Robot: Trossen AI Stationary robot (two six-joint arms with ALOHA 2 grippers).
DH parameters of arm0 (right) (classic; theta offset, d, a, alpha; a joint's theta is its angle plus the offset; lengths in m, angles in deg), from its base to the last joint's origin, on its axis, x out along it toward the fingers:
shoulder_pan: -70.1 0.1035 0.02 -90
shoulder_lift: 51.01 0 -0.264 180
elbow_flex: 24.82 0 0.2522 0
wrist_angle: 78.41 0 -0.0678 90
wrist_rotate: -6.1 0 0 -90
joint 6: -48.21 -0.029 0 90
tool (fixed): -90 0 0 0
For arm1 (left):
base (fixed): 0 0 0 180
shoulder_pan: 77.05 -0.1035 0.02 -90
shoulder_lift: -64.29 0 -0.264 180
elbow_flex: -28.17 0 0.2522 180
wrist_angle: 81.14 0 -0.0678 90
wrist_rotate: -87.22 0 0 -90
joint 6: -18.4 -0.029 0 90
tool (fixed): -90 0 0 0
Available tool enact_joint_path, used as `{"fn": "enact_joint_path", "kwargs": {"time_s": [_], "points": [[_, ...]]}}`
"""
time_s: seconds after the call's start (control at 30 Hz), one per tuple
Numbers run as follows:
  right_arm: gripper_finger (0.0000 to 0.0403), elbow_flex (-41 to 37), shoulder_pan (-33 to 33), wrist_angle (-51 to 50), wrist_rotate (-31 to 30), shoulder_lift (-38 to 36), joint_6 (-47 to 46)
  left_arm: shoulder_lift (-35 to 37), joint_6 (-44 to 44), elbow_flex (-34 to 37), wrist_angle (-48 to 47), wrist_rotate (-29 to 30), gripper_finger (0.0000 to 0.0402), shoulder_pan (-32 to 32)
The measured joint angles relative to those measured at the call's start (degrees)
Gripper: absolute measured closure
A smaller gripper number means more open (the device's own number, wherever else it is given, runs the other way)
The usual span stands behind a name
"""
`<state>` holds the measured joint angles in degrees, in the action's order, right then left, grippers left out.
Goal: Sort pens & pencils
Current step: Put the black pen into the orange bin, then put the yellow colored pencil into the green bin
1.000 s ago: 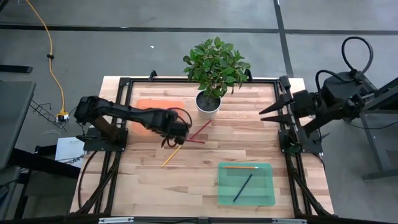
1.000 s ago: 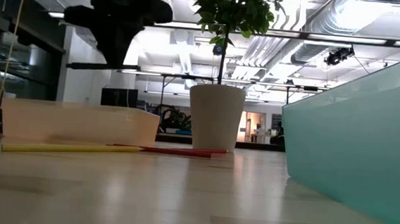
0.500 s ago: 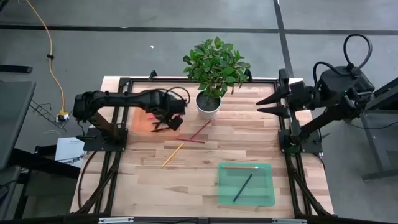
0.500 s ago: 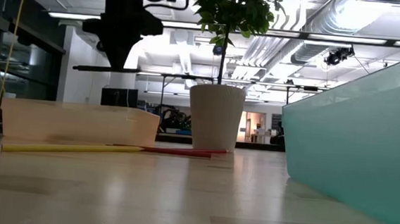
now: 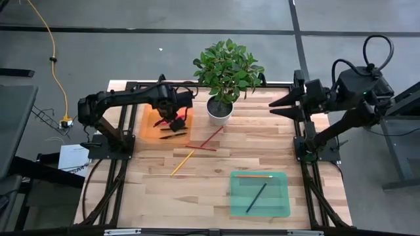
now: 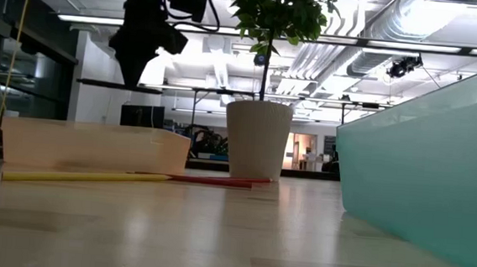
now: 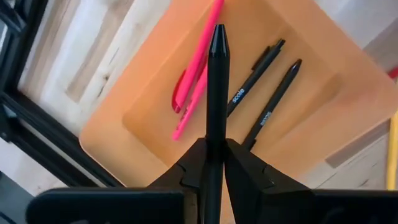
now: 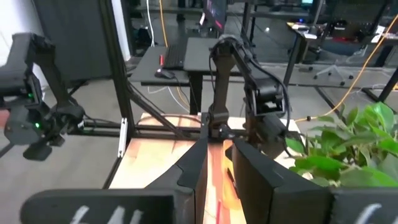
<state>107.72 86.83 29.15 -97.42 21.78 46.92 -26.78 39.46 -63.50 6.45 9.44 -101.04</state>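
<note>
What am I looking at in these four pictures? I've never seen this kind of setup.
Two robot arms work at a wooden table. One camera looks down, one sits at table height, one rides each wrist. The left gripper hangs over the orange tray, clamped on a black pen; the tray holds pink pens and black pens. The right gripper waits at the right edge. A yellow pencil, red pencils, a potted plant and a green tray also sit there.

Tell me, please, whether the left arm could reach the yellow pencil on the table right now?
Probably not at once. The left gripper is shut on a black pen above the orange tray. The yellow pencil lies open on the wood close by, with nothing over it, so it looks reachable after a release.
</note>
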Motion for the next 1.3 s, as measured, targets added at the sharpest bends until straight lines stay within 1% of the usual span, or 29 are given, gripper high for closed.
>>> {"fn": "enact_joint_path", "kwargs": {"time_s": [0.3, 0.63, 0.7, 0.93, 1.03, 1.2, 1.3], "points": [[0.0336, 0.01, 0.0, 1.15, -1.38, 3.1, -0.8, -0.04, -10.09, 0.09, -0.89, 0.83, 0.0364, -0.51], [0.0336, -0.01, 0.0, 2.03, -1.36, 7.26, -0.66, -0.07, -16.36, 0.09, -0.78, -1.3, 0.0362, -0.5], [0.0336, 0.01, 0.0, 2.52, -1.37, 7.51, -0.66, -0.07, -16.6, 0.09, -0.66, -1.3, 0.0355, -0.5], [0.0336, -0.01, 0.0, 3.51, -1.36, 7.5, -2.08, -0.07, -17.88, 0.09, -0.83, -1.27, 0.0306, -0.57], [0.0336, -0.02, 0.04, 3.51, -1.36, 7.5, -2.82, -0.07, -18.44, 0.09, -0.87, -1.28, 0.0292, -0.88], [0.0336, -0.01, 0.26, 3.51, -1.52, 7.67, -3.58, -0.07, -19.23, 0.11, -0.7, -1.28, 0.0287, -0.7], [0.0336, 0.01, 0.45, 2.97, -1.57, 8.39, -4.31, -0.07, -19.3, 0.11, -0.35, -1.21, 0.0288, 1.47]]}}
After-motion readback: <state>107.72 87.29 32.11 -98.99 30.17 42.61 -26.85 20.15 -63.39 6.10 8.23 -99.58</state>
